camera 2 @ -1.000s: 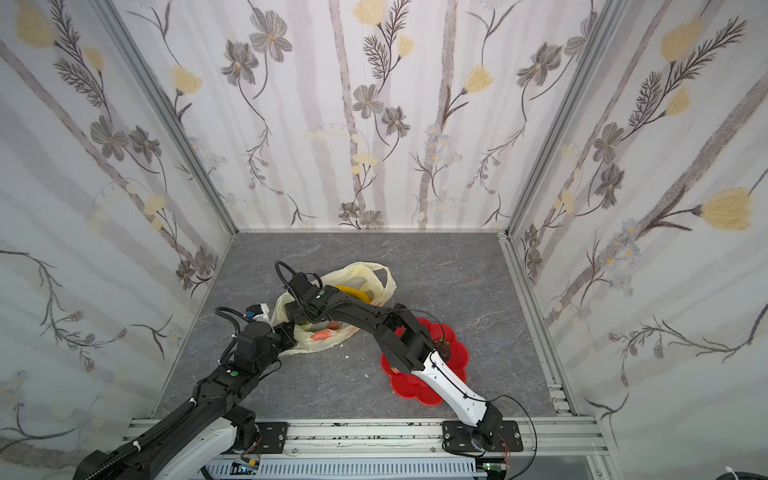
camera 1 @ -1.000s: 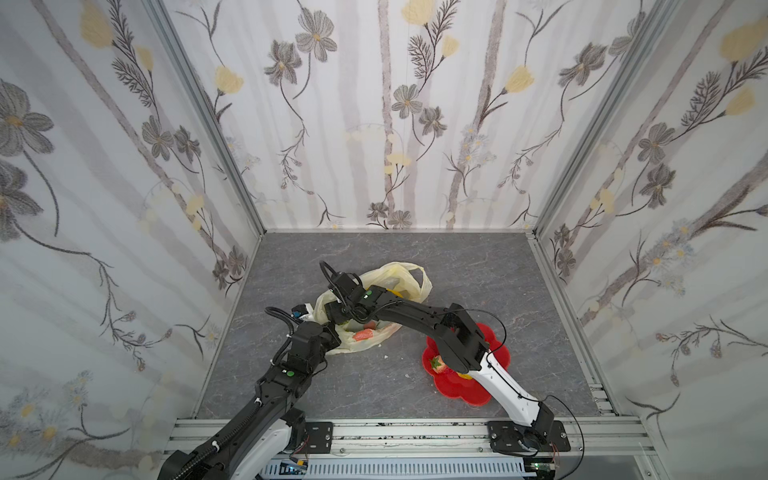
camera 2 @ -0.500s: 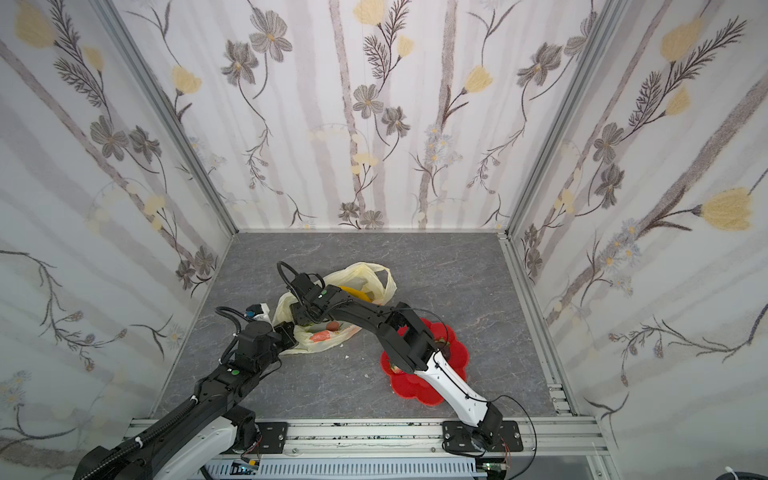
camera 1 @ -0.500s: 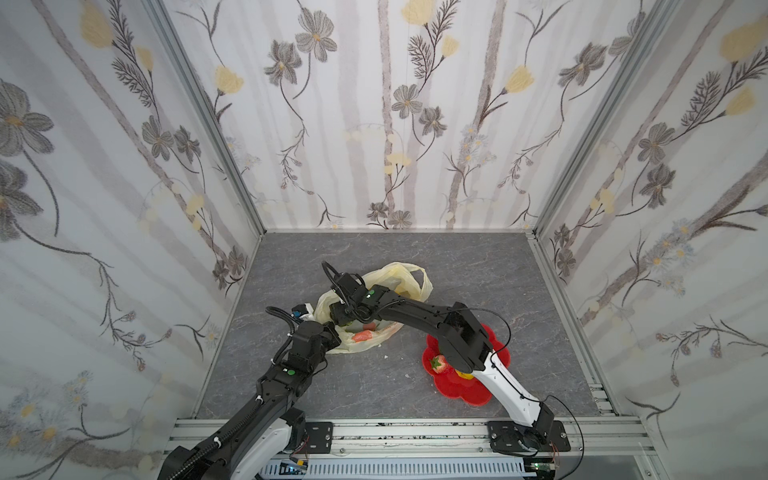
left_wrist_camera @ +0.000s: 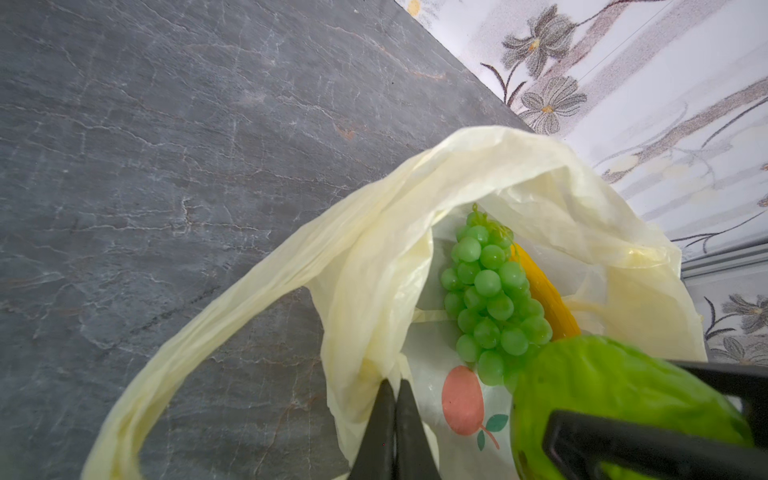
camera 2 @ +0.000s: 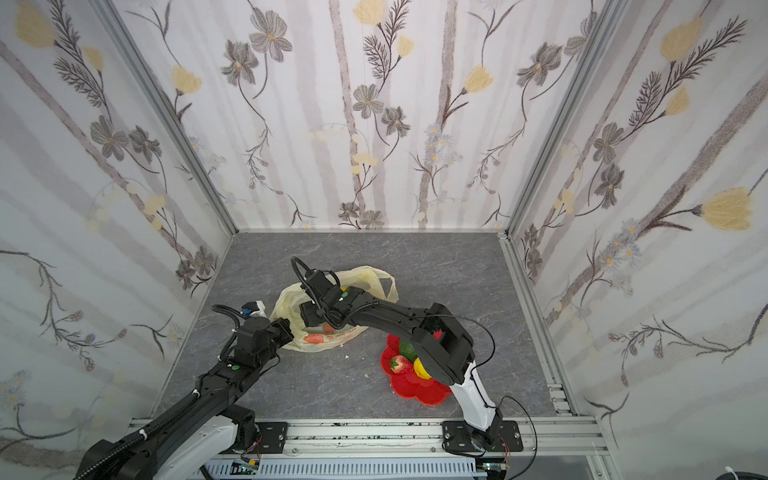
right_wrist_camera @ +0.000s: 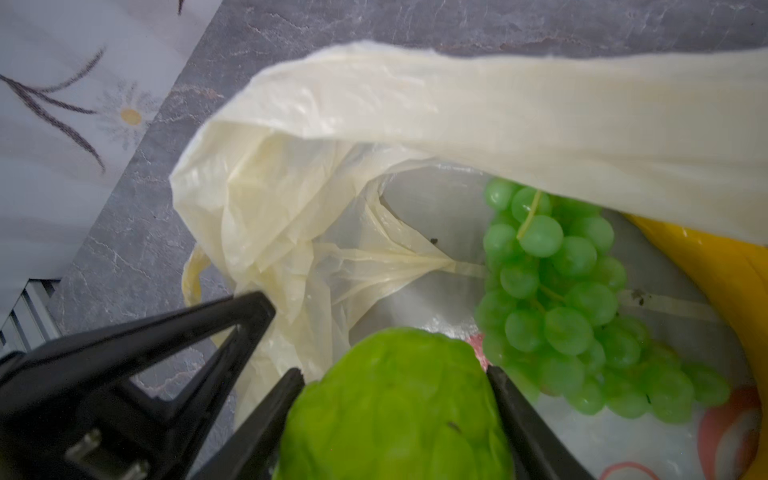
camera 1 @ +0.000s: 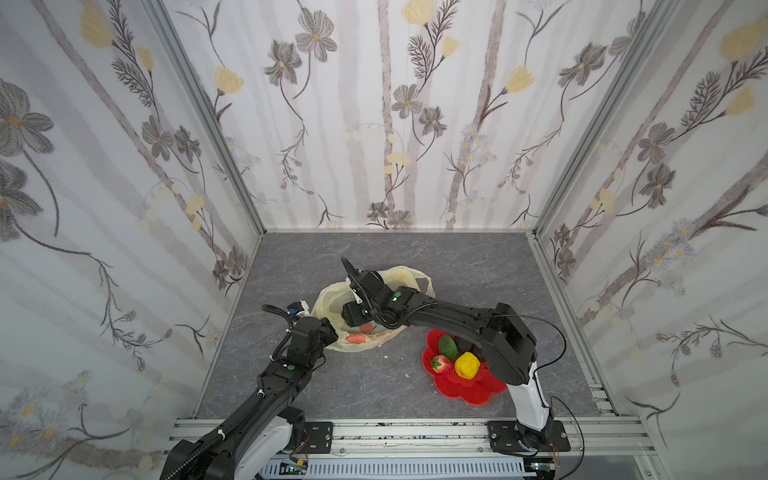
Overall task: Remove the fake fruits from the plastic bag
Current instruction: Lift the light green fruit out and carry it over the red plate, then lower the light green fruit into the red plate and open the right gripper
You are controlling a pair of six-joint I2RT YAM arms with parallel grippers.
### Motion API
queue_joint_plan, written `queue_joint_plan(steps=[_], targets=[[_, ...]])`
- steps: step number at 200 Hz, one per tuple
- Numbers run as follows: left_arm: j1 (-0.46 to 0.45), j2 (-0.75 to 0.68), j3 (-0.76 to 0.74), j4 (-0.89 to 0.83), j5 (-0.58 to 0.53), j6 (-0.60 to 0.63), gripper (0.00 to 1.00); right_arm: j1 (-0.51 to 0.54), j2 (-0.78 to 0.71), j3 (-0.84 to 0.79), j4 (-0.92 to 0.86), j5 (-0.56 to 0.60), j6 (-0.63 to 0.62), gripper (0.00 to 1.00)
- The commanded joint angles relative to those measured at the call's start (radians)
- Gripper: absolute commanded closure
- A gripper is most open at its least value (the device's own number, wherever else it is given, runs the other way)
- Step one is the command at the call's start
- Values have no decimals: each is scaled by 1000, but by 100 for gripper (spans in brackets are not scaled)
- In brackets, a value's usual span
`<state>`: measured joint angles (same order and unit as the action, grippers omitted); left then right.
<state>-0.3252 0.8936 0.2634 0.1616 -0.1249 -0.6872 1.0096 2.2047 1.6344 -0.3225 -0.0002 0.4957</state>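
Observation:
The pale-yellow plastic bag (camera 1: 365, 340) (camera 2: 291, 303) lies open on the grey floor. My left gripper (left_wrist_camera: 395, 384) (camera 1: 328, 332) is shut on the bag's rim (left_wrist_camera: 374, 291) and holds the mouth up. My right gripper (right_wrist_camera: 395, 374) (camera 1: 351, 313) reaches into the mouth and is shut on a bumpy green fruit (right_wrist_camera: 395, 415) (left_wrist_camera: 615, 395), with one finger on each side. Behind it in the bag lie a green grape bunch (left_wrist_camera: 486, 291) (right_wrist_camera: 557, 299) and a yellow banana (left_wrist_camera: 544, 291) (right_wrist_camera: 715, 270).
A red flower-shaped dish (camera 1: 469, 390) (camera 2: 419, 392) sits right of the bag, under the right arm's elbow. It holds an avocado (camera 1: 447, 345), a strawberry (camera 1: 436, 363) and a lemon (camera 1: 466, 365). Patterned walls close in three sides.
My right gripper has moved up and to the right and its jaws have come in onto the bumpy green fruit. The left arm has stayed put.

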Motion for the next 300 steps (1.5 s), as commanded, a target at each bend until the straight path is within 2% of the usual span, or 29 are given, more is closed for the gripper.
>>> queue_joint_plan(steps=[1, 62, 105, 143, 188, 222, 261, 300], targets=[[3, 30, 6, 58, -25, 15, 100, -2, -107, -101, 102, 38, -1, 36], [6, 97, 3, 127, -60, 64, 100, -1, -452, -453, 64, 280, 85, 37], [7, 138, 0, 174, -62, 104, 100, 19, -640, -630, -90, 441, 210, 38], [8, 150, -8, 197, -64, 133, 100, 87, -763, -714, -254, 525, 332, 38], [8, 147, -21, 213, -64, 141, 100, 192, -824, -756, -430, 544, 484, 38], [9, 148, -27, 220, -64, 141, 100, 275, -855, -793, -492, 536, 562, 38], [8, 145, -30, 223, -60, 142, 100, 338, -879, -872, -494, 544, 593, 38], [9, 143, -31, 223, -62, 143, 100, 375, -849, -927, -498, 608, 618, 38]])
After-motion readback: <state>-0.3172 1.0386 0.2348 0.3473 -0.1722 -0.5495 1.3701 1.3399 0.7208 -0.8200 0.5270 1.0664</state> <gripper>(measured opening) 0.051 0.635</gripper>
